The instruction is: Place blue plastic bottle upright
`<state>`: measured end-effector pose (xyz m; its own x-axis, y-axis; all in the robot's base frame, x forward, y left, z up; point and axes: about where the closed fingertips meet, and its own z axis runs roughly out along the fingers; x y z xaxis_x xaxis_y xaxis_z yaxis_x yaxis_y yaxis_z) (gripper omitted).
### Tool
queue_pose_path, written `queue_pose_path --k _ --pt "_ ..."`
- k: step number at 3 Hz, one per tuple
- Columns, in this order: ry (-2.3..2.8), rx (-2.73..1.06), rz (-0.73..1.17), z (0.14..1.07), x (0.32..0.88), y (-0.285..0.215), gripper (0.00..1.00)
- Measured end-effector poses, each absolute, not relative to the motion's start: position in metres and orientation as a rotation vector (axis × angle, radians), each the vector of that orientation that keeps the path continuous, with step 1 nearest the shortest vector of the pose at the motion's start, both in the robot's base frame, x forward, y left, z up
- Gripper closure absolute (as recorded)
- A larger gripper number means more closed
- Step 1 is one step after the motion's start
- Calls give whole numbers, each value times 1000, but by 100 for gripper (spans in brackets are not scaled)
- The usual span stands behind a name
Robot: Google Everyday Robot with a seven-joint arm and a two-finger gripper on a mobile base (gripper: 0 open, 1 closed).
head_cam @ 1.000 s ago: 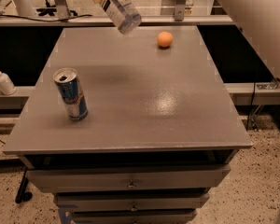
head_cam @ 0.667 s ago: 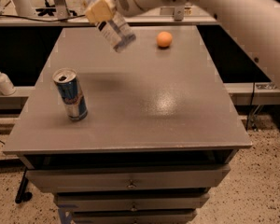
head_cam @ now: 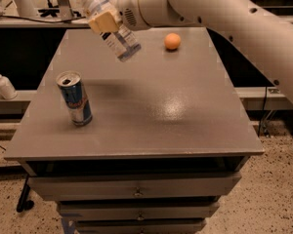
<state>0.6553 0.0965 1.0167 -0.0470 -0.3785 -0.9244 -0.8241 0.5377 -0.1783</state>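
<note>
Nearest, the can (head_cam: 74, 98) stands upright on the left of the table (head_cam: 176, 116). Beyond it, my gripper (head_cam: 105, 22) is clamped around the middle of the bottle (head_cam: 122, 45), holding it tilted in the air above the table's far left, cap uppermost. The ball (head_cam: 172, 41) lies farther back. Expect a light, thin-walled, slippery bottle: grip mid-body with moderate force.

I had the gripper (head_cam: 105, 22) above the far left of the grey table (head_cam: 185, 126), clamped on the tilted clear blue plastic bottle (head_cam: 118, 40). Obstacles I saw: the blue-and-silver drink can (head_cam: 74, 99) upright near the front left, and the small orange ball (head_cam: 172, 41) at the far edge, right of the bottle. Centre and right lay open.
</note>
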Motion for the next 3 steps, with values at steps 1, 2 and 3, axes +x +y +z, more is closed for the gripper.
queue_pose_path --k 1,2,3 --pt "1571 -995 533 994 657 95 100" --pt "1432 -930 554 990 667 85 100" --pt "1324 -856 580 988 673 74 100"
